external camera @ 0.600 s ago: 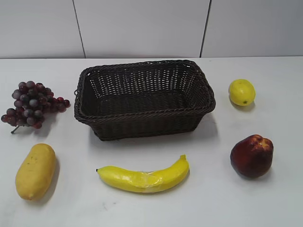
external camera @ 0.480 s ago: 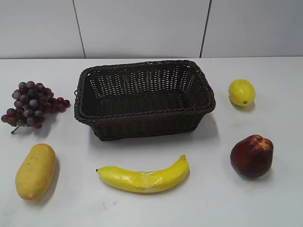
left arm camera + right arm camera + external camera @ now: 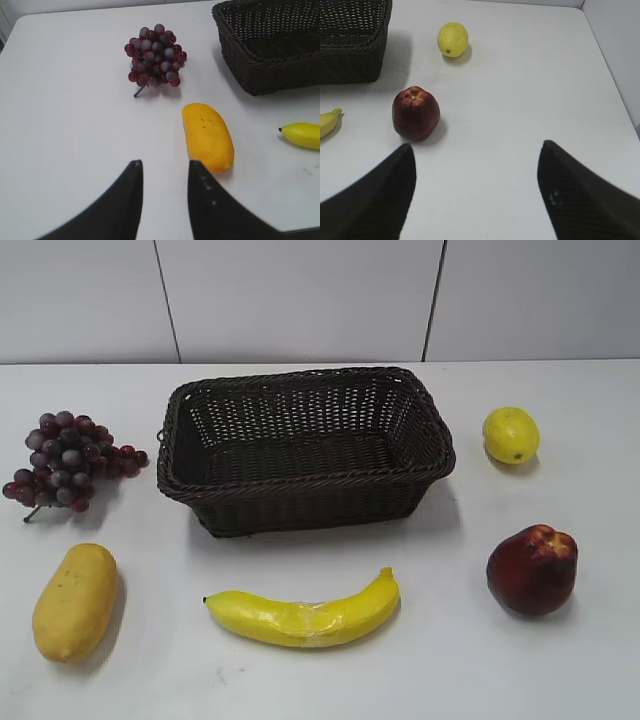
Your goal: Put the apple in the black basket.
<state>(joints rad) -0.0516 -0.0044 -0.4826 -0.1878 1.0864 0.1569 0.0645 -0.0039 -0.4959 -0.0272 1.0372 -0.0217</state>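
The dark red apple (image 3: 532, 569) stands on the white table at the front right, apart from everything. It also shows in the right wrist view (image 3: 416, 113), ahead and left of my right gripper (image 3: 477, 150), which is wide open and empty. The black basket (image 3: 305, 445) stands empty at the table's middle back; its corner shows in the right wrist view (image 3: 351, 50) and the left wrist view (image 3: 270, 45). My left gripper (image 3: 165, 167) is open with a narrower gap, empty, above bare table. Neither gripper shows in the exterior view.
A yellow lemon (image 3: 511, 434) lies right of the basket. A banana (image 3: 305, 615) lies in front of it. A bunch of purple grapes (image 3: 68, 460) and a yellow mango (image 3: 75, 600) lie at the left. The table's right edge (image 3: 615, 90) runs beside the right gripper.
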